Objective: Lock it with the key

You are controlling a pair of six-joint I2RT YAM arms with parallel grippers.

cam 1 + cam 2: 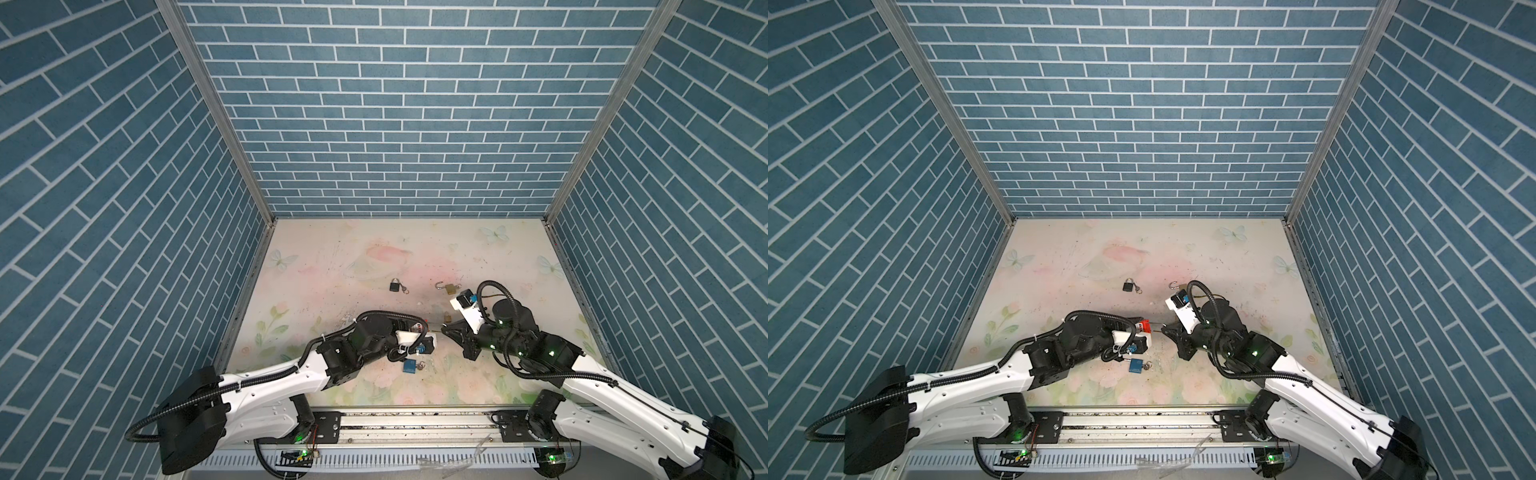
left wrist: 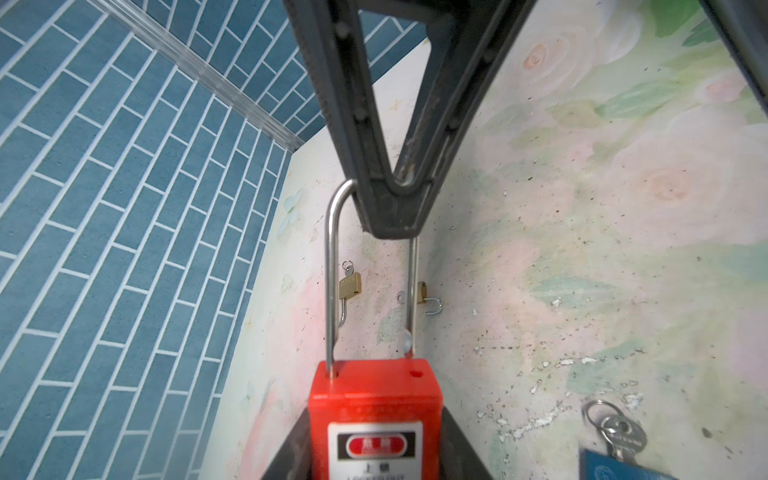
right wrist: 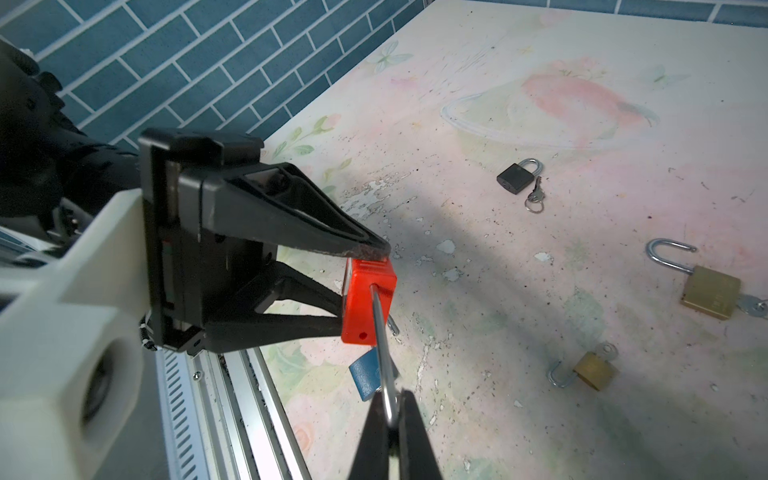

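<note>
A red padlock (image 2: 374, 399) with a white label is held by its body in my left gripper (image 3: 357, 291), jaws shut on its sides. Its long steel shackle (image 2: 332, 270) stands raised, and the free leg ends just above its hole. My right gripper (image 3: 392, 411) is shut on the shackle's bend. In both top views the two grippers meet tip to tip over the table's front middle, the left gripper (image 1: 419, 330) facing the right gripper (image 1: 442, 330). The padlock's keyhole end is hidden between my left fingers, and its key is out of view.
A blue padlock (image 1: 409, 366) with a silver key (image 2: 619, 432) lies under the left wrist. A black padlock (image 3: 517, 176) with its key, an open brass padlock (image 3: 710, 293) and a smaller brass padlock (image 3: 594, 370) lie farther back. Blue brick walls (image 1: 124, 249) enclose the table.
</note>
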